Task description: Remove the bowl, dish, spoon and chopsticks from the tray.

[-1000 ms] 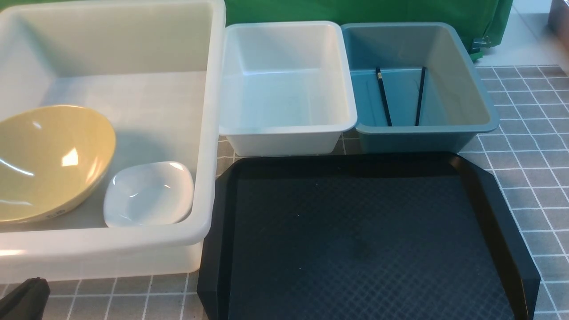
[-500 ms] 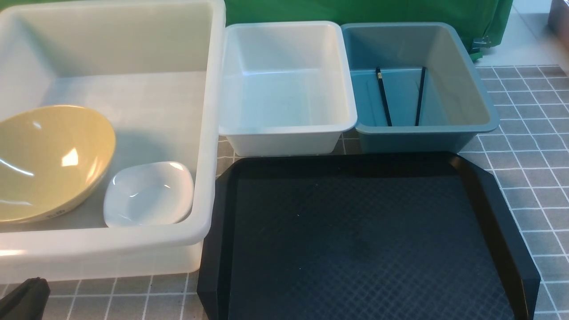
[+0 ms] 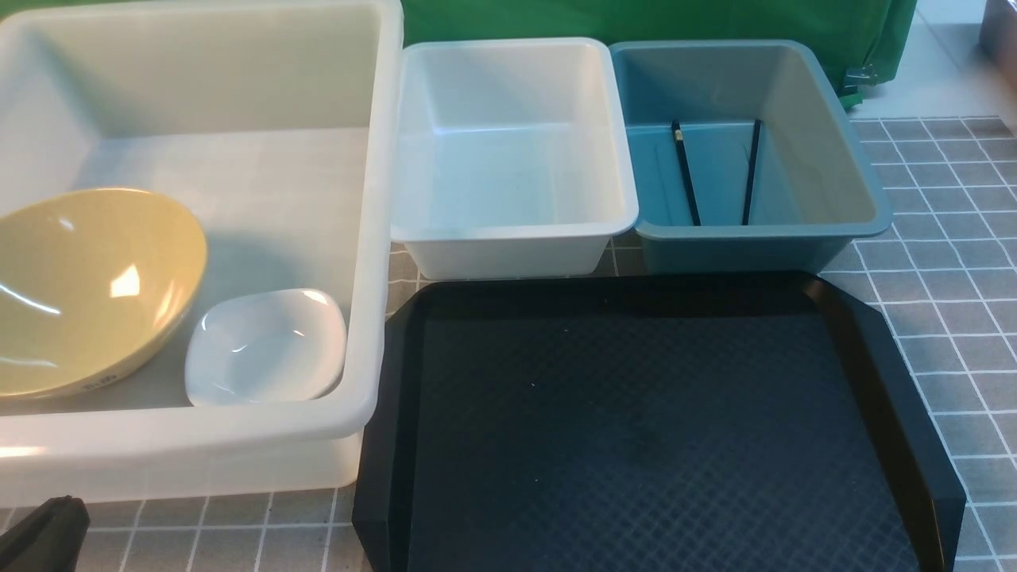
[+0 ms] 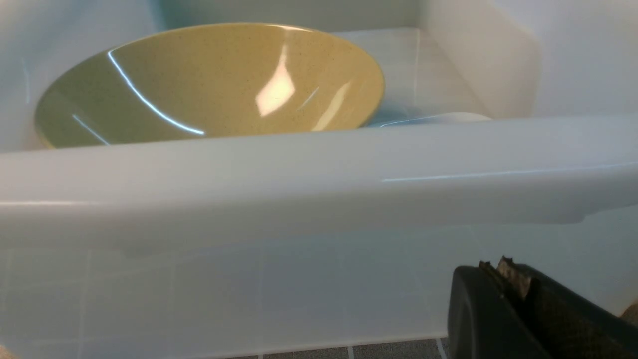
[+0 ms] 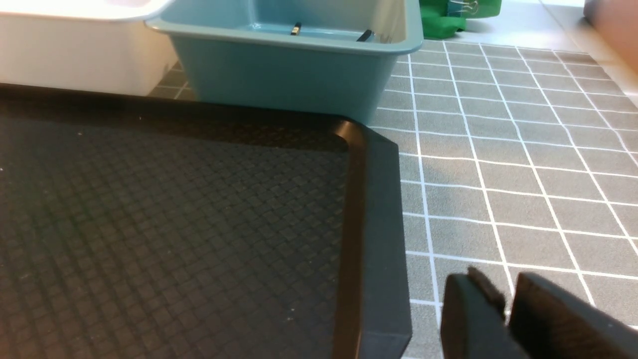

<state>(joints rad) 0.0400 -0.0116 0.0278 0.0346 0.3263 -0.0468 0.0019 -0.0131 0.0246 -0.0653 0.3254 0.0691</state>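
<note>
Nothing moves since earlier | tray bare, spoon unseen | left gripper clenched empty | right gripper slightly parted, grasping nothing | retreat clear of rims.

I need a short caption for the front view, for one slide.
Black tray with nothing on it; bowl and dish in the large translucent bin, chopsticks in the blue bin.

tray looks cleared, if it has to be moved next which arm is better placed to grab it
Right, probably. The right fingers sit slightly parted, holding nothing, just off the right rim of the tray. The left fingers are shut, low in front of the large translucent bin, farther from the tray.
</note>
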